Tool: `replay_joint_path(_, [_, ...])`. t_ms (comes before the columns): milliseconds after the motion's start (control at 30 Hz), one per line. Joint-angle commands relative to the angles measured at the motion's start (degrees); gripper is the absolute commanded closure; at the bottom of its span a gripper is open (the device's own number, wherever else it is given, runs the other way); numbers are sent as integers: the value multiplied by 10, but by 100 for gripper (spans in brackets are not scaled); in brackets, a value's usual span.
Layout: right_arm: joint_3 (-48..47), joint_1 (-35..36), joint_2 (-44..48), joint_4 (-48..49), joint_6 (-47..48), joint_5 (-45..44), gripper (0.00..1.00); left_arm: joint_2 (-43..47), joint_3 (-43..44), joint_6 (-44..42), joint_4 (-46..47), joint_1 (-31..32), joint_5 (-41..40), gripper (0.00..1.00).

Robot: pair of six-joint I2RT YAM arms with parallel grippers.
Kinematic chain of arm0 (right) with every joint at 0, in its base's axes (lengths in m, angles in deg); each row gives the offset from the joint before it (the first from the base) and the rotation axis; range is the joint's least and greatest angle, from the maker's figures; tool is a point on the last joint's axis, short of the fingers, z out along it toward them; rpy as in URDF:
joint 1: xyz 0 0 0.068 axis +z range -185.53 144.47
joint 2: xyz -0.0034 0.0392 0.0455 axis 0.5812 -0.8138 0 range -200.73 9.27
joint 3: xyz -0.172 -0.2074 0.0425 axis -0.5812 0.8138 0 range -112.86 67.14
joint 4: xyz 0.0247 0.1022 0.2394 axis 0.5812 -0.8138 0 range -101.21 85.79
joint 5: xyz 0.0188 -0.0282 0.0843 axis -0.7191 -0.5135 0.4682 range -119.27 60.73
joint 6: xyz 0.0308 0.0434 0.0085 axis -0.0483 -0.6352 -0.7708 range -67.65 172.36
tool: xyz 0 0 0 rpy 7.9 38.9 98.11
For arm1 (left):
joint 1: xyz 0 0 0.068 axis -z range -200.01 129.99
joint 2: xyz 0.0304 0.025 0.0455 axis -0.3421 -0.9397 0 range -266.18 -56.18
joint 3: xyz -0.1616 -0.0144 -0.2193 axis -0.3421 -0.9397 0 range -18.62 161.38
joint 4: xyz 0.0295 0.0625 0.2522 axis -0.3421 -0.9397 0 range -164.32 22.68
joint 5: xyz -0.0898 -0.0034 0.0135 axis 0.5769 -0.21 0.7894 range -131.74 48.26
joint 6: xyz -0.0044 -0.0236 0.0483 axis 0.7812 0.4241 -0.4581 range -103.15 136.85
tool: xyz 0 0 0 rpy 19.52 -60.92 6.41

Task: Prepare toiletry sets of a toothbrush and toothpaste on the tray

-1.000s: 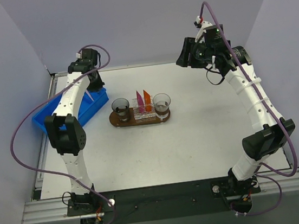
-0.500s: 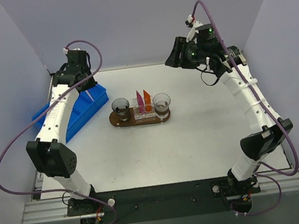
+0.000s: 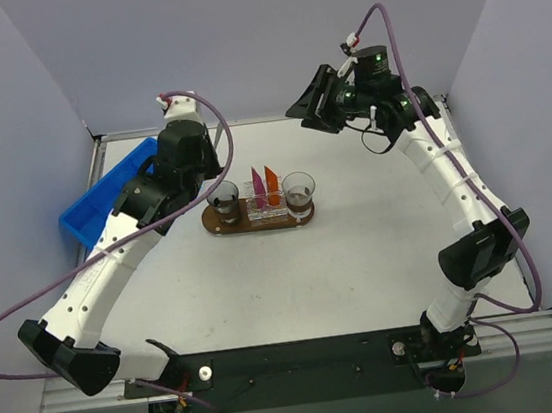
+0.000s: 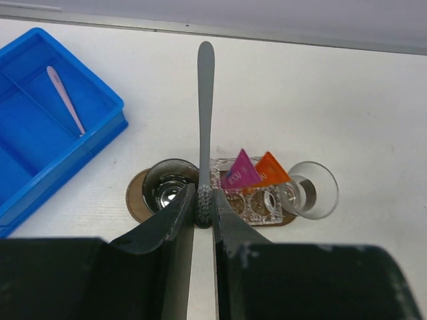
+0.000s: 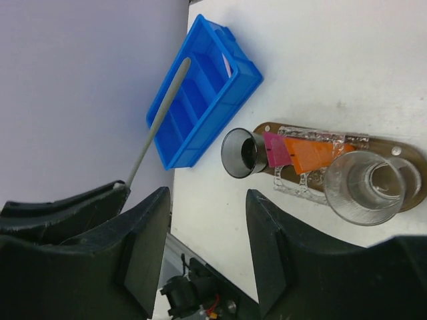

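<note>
From above, the left gripper [image 4: 203,208] and the grey toothbrush [image 4: 205,120] it pinches are partly hidden beneath the arm's own wrist, which also covers part of the blue bin [image 3: 89,204]. In the left wrist view, the brush's near end is buried between the fingers, the bin runs off the left edge, and the tray [image 4: 135,200] shows only as slivers under cups [image 4: 313,190] and a clear rack [image 4: 250,200]. In the right wrist view, the brush's lower end vanishes behind the dark left gripper.

In the top view you have the tray [image 3: 258,227] mid-frame, the left cup [image 3: 223,199] and right cup [image 3: 298,190] on its ends, the tubes [image 3: 271,183] standing between them, and the bin [image 3: 90,207] upper left.
</note>
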Motion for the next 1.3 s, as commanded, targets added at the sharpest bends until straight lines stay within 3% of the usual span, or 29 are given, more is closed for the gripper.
replay_joint_path(0, [40, 18, 16, 66, -85, 37, 56, 37, -27, 22, 78, 56, -74, 100])
replay_joint_path(233, [80, 51, 16, 117, -139, 53, 55, 46, -47, 28, 136, 161, -121, 100])
replay_joint_path(800, [98, 70, 6, 134, -152, 62, 58, 46, -66, 43, 186, 201, -111, 100])
replay_joint_path(1133, [74, 78, -6, 151, -160, 83, 69, 47, -77, 35, 207, 205, -84, 100])
replay_joint_path(1267, [73, 78, -5, 154, -160, 84, 86, 45, -81, 25, 217, 203, -61, 100])
